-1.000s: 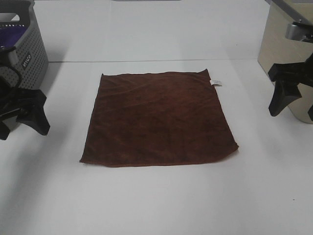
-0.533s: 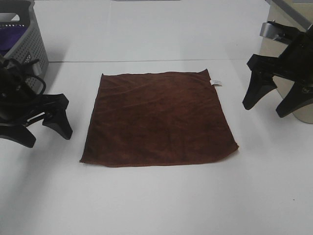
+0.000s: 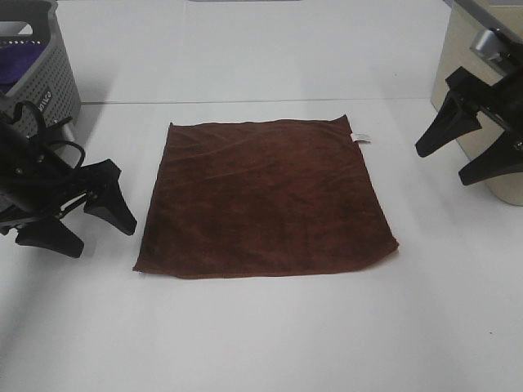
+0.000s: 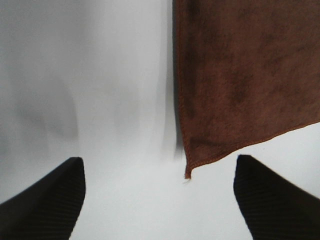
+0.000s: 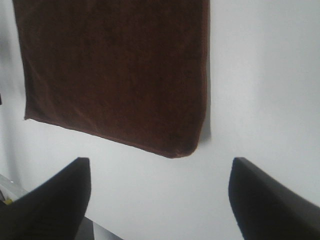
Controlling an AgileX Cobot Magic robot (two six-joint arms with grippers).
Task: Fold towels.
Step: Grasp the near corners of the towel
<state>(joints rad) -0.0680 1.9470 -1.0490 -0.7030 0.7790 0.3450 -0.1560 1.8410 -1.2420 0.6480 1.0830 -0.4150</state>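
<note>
On the worktop (image 3: 261, 343): towel (image 3: 265, 196) lies flat at the middle, white tag (image 3: 359, 137) at its far right corner
Left gripper (image 3: 104, 237): you have it spread wide, holding nothing; it hangs just beside the towel's near left corner, and its wrist view shows that corner between the fingers (image 4: 45, 200)
Right gripper (image 3: 440, 167): spread wide, empty; you find it off the towel's right edge, near the tagged corner but apart from it
Far left: grey basket (image 3: 49, 98) with a purple cloth (image 3: 16, 69) inside
Far right: beige bin (image 3: 462, 82)
</note>
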